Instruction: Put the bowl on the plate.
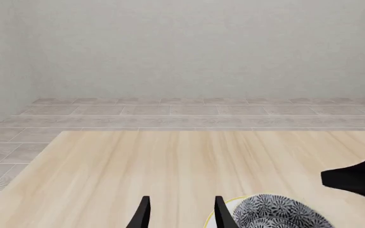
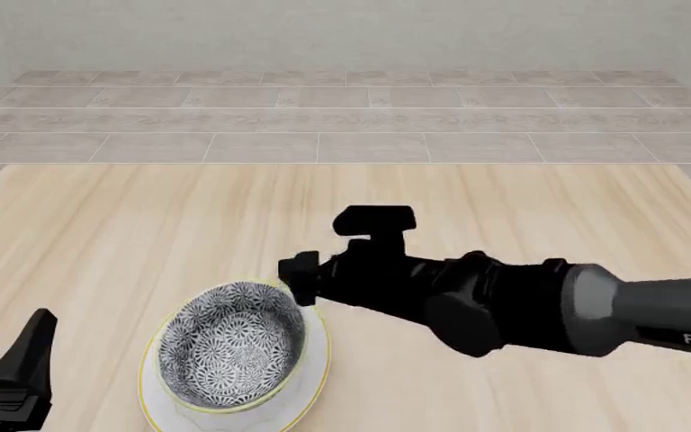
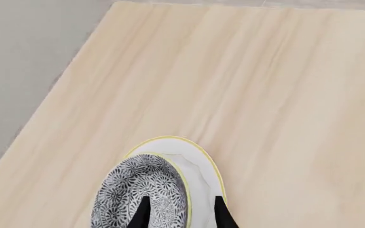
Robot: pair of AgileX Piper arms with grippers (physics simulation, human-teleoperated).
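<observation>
Bowl [image 3: 146, 192] on plate [image 3: 195, 161], rim between right pincer's [image 3: 181, 214] parted fingers — grip unclear

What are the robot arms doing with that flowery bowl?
The patterned bowl sits on the white plate on the wooden table. The right hand is at the bowl's rim, one finger inside and one outside, so it looks open around it. The left hand is open beside the plate, holding nothing.

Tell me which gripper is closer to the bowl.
Right. The right gripper straddles the rim of the bowl, which sits on the plate. The left gripper is off to the bowl's left over bare table, apart from it.
</observation>
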